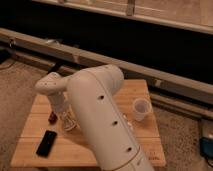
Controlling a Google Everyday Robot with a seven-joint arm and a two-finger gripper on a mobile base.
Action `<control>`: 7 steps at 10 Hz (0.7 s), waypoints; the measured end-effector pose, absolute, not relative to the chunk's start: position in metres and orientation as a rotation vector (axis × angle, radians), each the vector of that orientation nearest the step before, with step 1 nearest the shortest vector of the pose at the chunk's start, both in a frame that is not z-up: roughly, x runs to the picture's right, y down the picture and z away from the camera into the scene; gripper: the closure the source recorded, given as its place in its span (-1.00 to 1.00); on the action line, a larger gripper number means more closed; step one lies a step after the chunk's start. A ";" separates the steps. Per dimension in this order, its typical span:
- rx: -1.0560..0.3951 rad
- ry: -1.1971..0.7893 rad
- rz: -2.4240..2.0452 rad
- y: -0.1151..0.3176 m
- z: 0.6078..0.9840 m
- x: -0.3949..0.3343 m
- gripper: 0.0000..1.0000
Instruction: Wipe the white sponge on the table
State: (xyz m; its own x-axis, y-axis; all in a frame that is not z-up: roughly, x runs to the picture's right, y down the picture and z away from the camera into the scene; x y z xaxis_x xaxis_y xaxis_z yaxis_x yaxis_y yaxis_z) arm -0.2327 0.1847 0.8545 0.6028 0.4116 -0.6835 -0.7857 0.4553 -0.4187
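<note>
The table (145, 142) has a light wooden plank top and fills the lower middle of the camera view. My big white arm crosses it from the bottom centre up to the left. The wrist bends down at the table's left part. My gripper (64, 119) points down onto the tabletop there. A small off-white ribbed lump, the white sponge (68, 124), shows at the gripper's end, against the wood. The arm hides the table's middle.
A translucent white cup (140, 109) stands upright on the right part of the table. A black flat phone-like object (46, 143) lies near the front left corner. A small dark red object (51, 117) lies just left of the gripper. A low ledge runs behind the table.
</note>
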 end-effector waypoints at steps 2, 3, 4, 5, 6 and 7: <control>-0.791 0.539 0.784 0.185 0.854 -0.233 0.66; -0.792 0.539 0.783 0.186 0.854 -0.233 0.66; -0.799 0.540 0.775 0.190 0.851 -0.234 0.66; -0.810 0.540 0.759 0.196 0.845 -0.236 0.66; -0.811 0.540 0.760 0.196 0.845 -0.236 0.66; -0.815 0.539 0.756 0.199 0.844 -0.236 0.66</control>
